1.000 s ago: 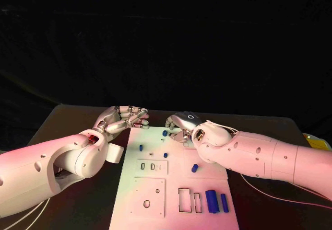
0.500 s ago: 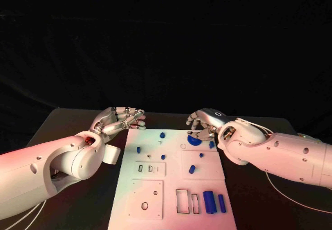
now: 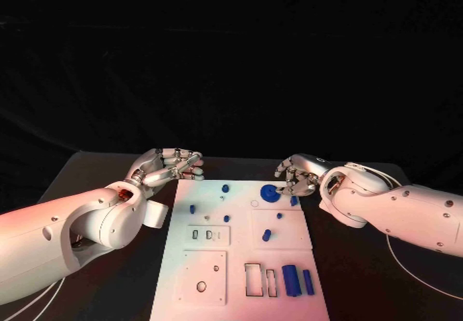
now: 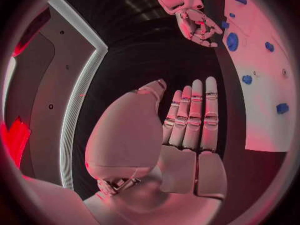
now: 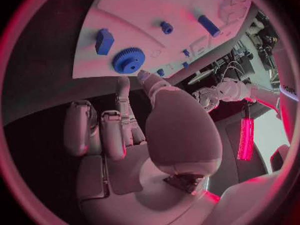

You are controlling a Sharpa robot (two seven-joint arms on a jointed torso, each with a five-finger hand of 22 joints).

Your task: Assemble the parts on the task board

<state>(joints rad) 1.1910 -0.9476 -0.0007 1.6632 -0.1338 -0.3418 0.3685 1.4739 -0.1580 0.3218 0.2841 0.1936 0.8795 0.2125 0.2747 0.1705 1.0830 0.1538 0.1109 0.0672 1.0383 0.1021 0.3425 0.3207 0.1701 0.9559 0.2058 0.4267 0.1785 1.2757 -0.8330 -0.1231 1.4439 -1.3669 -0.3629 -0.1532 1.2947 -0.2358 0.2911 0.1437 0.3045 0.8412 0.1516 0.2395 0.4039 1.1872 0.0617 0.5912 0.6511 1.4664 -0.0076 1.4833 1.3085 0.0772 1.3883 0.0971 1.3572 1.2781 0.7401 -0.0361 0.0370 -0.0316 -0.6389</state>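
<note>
1. Starting with the left hand (image 3: 170, 166): parked just off the far left corner of the task board (image 3: 241, 251), over the black table (image 3: 91, 175). Only part open, gripping nothing. Reads as idle for now.
2. Moving across the board: small blue pegs (image 3: 227, 218) dotted over the far half, two long blue bars (image 3: 292, 280) lying near the close right edge, right beside a pair of empty rectangular slots (image 3: 255, 279).
3. Then the blue gear (image 3: 270, 192), flat on the board near the far right corner. Can't tell whether it's seated on its post or just lying there.
4. Finally the right hand (image 3: 297, 177): hovering just beyond the gear, fingers loosely bent and apart, nothing in them. Looks like the gear step, early in the job, with most parts loose.
5. For the next move, probably: either pressing the gear home or coming back for a bar. Needs a straight drop and a careful pinch.
6. On room: plenty of open table either side, but watch the peg (image 3: 294, 200) right beside the gear, and the board's right edge.
</note>
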